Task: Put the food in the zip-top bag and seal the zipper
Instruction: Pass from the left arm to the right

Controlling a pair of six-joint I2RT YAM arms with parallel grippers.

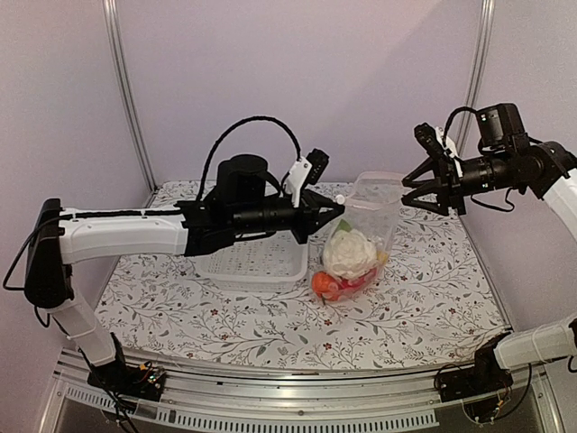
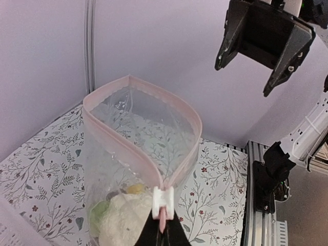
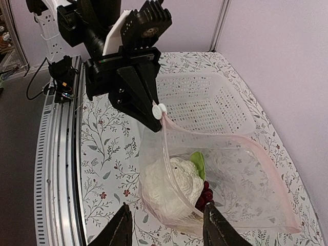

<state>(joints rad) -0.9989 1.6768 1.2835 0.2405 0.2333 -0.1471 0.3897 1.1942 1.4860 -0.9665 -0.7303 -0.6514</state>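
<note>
The clear zip-top bag (image 1: 368, 221) hangs upright over the table with its mouth open. It holds the white cauliflower (image 1: 349, 253) and red and orange pieces (image 1: 329, 284). My left gripper (image 1: 338, 209) is shut on the near end of the pinkish zipper (image 2: 133, 84), just behind the white slider (image 2: 163, 201). My right gripper (image 1: 410, 191) is open and empty, in the air beside the far end of the bag's mouth. In the right wrist view its fingers (image 3: 123, 228) spread above the bag (image 3: 241, 189), the cauliflower (image 3: 169, 184) and dark red grapes (image 3: 206, 196).
The white slotted basket (image 1: 252, 266) sits on the floral tablecloth under my left arm, left of the bag. A metal rail (image 1: 270, 397) runs along the table's near edge. Purple walls close the back and sides.
</note>
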